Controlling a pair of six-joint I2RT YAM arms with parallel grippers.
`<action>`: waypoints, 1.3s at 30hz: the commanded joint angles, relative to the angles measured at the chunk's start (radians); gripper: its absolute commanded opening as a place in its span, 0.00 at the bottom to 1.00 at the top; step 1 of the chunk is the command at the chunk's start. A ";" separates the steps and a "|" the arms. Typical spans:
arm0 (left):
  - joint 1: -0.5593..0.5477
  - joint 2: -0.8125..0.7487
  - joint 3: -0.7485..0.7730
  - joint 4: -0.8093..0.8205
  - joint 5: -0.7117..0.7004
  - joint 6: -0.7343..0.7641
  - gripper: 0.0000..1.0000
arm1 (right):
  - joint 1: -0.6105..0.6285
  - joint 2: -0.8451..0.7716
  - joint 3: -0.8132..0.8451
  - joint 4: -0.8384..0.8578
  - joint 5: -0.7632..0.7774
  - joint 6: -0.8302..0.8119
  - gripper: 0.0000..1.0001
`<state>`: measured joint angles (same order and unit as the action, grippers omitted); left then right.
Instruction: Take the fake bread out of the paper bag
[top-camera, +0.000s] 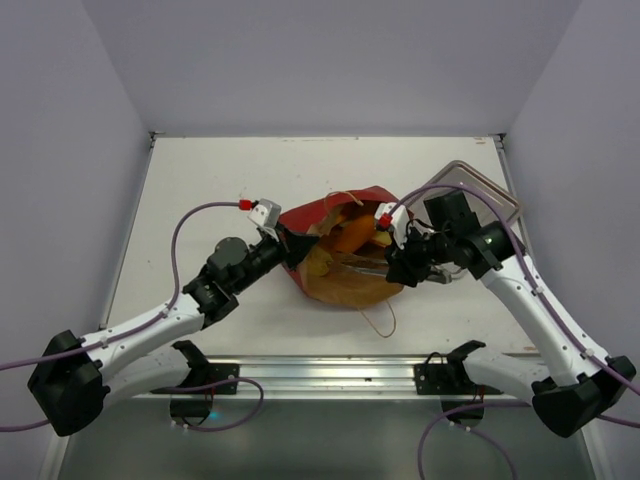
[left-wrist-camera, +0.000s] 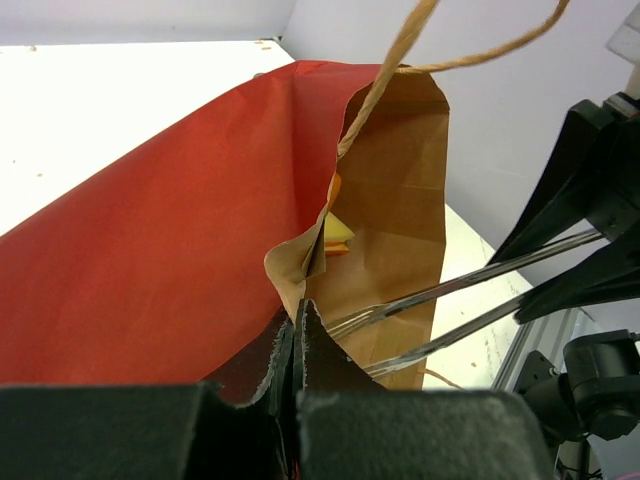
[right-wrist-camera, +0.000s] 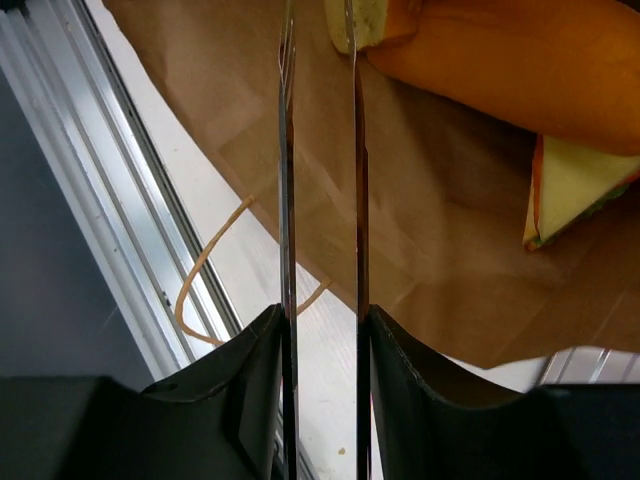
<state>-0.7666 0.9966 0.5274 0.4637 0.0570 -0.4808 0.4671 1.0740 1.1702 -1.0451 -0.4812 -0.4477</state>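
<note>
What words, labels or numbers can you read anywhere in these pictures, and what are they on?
No text can be read in any view.
The paper bag is plain red outside, plain brown inside.
The fake bread carries no marking.
The left gripper, the right gripper and the metal rail show no legible label.

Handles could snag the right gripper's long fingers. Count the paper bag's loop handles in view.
2. One tan loop handle stands at the paper bag's far rim; the other lies on the table by its near edge. None seems hidden.
</note>
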 joint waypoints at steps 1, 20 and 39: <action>-0.020 0.013 0.060 0.099 -0.019 -0.025 0.00 | 0.027 0.021 0.037 0.082 0.053 0.043 0.41; -0.031 0.004 0.056 0.115 -0.052 -0.042 0.00 | 0.100 0.119 0.052 0.184 0.162 0.084 0.46; -0.031 -0.070 0.017 0.125 -0.193 -0.055 0.00 | 0.134 0.170 0.066 0.186 0.253 0.070 0.10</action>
<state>-0.7879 0.9733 0.5419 0.4854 -0.0704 -0.5144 0.5968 1.2621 1.1965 -0.8715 -0.2512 -0.3790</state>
